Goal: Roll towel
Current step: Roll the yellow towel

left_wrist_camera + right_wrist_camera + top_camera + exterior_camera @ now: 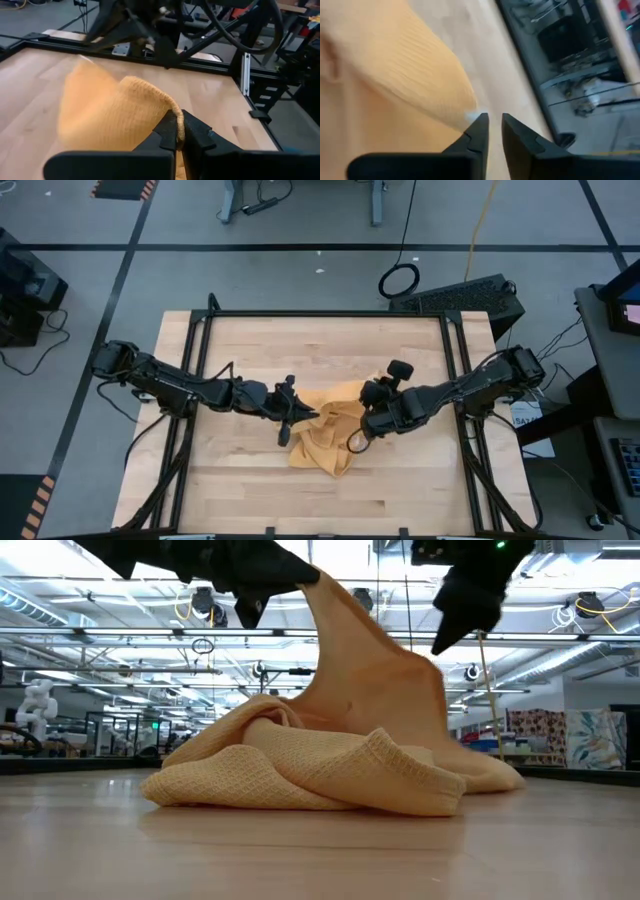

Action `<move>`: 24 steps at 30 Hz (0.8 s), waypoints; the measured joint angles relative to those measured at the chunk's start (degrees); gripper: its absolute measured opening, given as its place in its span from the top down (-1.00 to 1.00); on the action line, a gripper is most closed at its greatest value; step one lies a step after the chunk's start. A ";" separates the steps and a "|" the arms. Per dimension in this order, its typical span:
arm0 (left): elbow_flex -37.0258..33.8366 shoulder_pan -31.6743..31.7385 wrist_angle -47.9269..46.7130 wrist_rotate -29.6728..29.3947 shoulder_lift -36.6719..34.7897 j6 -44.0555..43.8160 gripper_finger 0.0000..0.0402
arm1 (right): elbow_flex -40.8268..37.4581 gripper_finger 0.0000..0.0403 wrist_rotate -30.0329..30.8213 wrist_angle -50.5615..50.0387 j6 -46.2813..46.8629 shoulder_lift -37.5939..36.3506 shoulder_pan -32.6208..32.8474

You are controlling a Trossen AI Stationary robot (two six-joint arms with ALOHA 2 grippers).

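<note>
- The towel (325, 438) lies crumpled at the centre of the high view, on the wooden table (250, 500), between the two arms. It is a bunched heap, not spread flat.
- The left gripper (178, 131) comes in from the left of the high view; in its wrist view the jaws are pressed together on a fold of the towel's edge, the cloth pinched between them.
- In the low view, one part of the towel is lifted into a peak toward the upper middle of the frame, where the left gripper holds it; the rest sags in a heap on the table.
- The right gripper (494, 131) hangs at the upper right of the low view, just beside the raised cloth. Its jaws stand slightly apart, and we see no cloth between them.
- Key relation: the towel has no clear long axis now. The heap lies below and between both sets of jaws; the left one already holds cloth, the right one is near but free.
- Our judgement: rolling has not begun; the cloth likely needs spreading flat first, with the right gripper taking a second edge.
</note>
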 joint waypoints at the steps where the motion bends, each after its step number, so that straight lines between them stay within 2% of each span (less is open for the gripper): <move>1: -0.02 -0.02 -0.09 0.00 0.00 0.00 0.95 | 0.00 0.70 -0.81 -1.13 2.47 0.00 1.06; 8: 0.00 -0.02 0.15 0.00 0.00 0.00 0.95 | -0.71 0.45 -3.05 -7.48 18.90 -0.02 9.09; 14: 0.00 -0.02 0.12 0.00 0.02 0.00 0.95 | -9.10 0.33 -2.80 -4.86 29.34 -0.02 11.65; 19: 0.00 -0.02 0.36 0.26 0.02 0.09 0.95 | -17.85 0.24 -4.91 3.07 29.25 -0.04 8.14; 24: 0.00 -0.02 0.36 0.42 0.02 0.21 0.95 | -20.52 0.07 -11.54 5.80 17.79 -0.99 -0.35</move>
